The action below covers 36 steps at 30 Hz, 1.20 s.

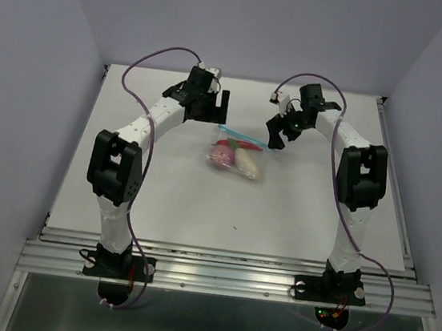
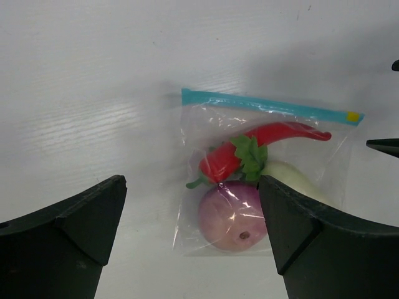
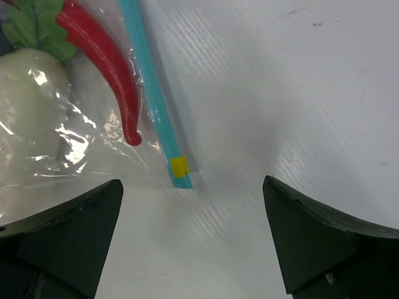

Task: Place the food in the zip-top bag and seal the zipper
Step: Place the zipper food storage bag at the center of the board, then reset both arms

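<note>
top external view: the left gripper [image 1: 215, 103] has its fingers spread wide, holding nothing and touching nothing, poised near the far left corner of the zip-top bag [image 1: 238, 158]. its wrist view shows both black fingers apart with part of the bag in view between them. the bag lies flat about midway across the white bench [image 1: 160, 198], somewhat toward the far edge, its zipper [image 2: 268, 106] along the side facing that edge. inside are the red chili [image 2: 262, 140], the white radish [image 2: 296, 177] and the purple ball [image 2: 230, 218]. the right gripper [image 1: 281, 133] gapes equally wide and empty, near the zipper's end with the yellow tab [image 3: 180, 166]. pale lilac walls [image 1: 23, 68] close in three sides. both arms rise from the near edge, bend at the elbow and arch toward the bag.
</note>
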Available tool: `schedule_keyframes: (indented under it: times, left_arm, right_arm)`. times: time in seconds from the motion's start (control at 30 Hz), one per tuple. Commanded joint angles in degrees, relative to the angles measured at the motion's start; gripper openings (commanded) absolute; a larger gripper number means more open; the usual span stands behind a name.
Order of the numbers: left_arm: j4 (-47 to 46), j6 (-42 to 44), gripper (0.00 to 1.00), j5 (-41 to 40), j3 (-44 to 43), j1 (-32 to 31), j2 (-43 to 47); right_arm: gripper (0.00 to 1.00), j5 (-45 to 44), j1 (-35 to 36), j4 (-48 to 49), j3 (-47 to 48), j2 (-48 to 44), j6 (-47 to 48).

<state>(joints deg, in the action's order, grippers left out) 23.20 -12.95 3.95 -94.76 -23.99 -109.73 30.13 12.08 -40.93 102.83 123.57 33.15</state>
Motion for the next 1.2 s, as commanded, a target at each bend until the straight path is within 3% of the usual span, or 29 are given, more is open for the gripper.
schedule_keyframes:
  times: [0.0,0.17,0.33,0.43,0.57,0.63,0.83,1.17]
  left_arm:
    - [-2.37,-1.37,0.99,-2.01,0.36,0.17,6.72]
    - [-1.58,-7.25,0.99,-11.22,3.61,0.17,13.57]
    - [1.92,-16.13,0.99,-20.2,8.98,0.26,21.92]
    - [6.41,-20.35,0.99,-24.15,9.68,0.26,24.47]
    - [8.96,-25.19,0.99,-27.76,13.28,0.34,28.25]
    - [9.49,-26.95,0.99,-28.64,15.3,0.43,30.36]
    - [9.23,-29.5,0.99,-30.84,23.21,0.35,37.3]
    - [4.14,-29.95,0.99,-29.26,36.22,0.43,49.96]
  right_arm:
    - [1.0,-3.32,0.14,3.48,2.21,-6.13,-1.33]
    - [1.0,-8.14,0.14,7.69,3.08,-13.87,-9.75]
    - [1.0,-25.95,0.14,23.14,0.1,-22.12,-27.14]
    - [1.0,-33.77,0.14,23.17,0.27,-23.98,-37.42]
    - [1.0,-48.03,0.14,22.73,-7.53,-32.21,-52.0]
    - [1.0,-53.48,0.14,22.73,-14.91,-35.92,-55.02]
    - [1.0,-58.25,0.14,17.47,-29.77,-50.07,-62.84]
    - [1.0,-59.4,0.14,15.97,-46.47,-67.04,-63.82]
